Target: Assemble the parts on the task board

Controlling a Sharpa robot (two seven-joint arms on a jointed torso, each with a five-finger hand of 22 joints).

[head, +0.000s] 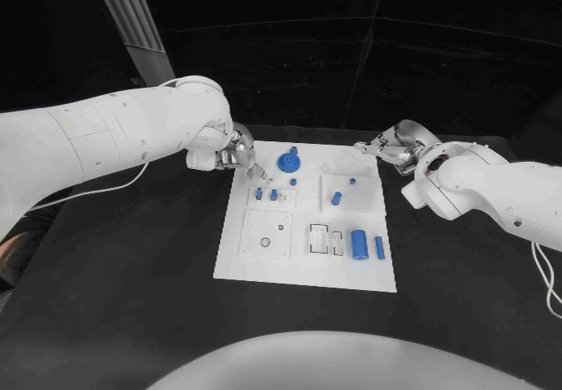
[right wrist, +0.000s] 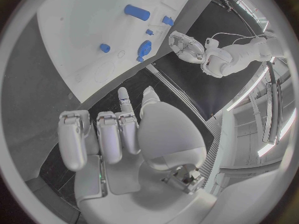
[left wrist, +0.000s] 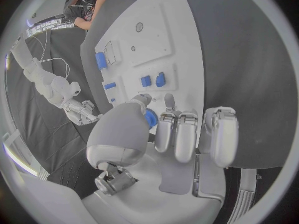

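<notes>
The white task board (head: 304,268) lies in the middle of the black table. Blue parts sit on it: a round piece (head: 291,164) at the far end, two small pieces (head: 265,194) on the left, one (head: 336,197) mid-right, and two cylinders (head: 368,244) at the near right. My left hand (head: 238,154) hovers at the board's far left corner, fingers apart, holding nothing; its thumb (left wrist: 124,134) partly hides a blue piece (left wrist: 150,118) on the board. My right hand (head: 392,146) hangs off the far right corner, its fingers (right wrist: 99,137) loosely apart and empty.
Black table (head: 129,268) surrounds the board on all sides. A white raised plate with holes occupies the board's near left. The other hand appears across the board in each wrist view: the right hand (left wrist: 81,109) and the left hand (right wrist: 187,45).
</notes>
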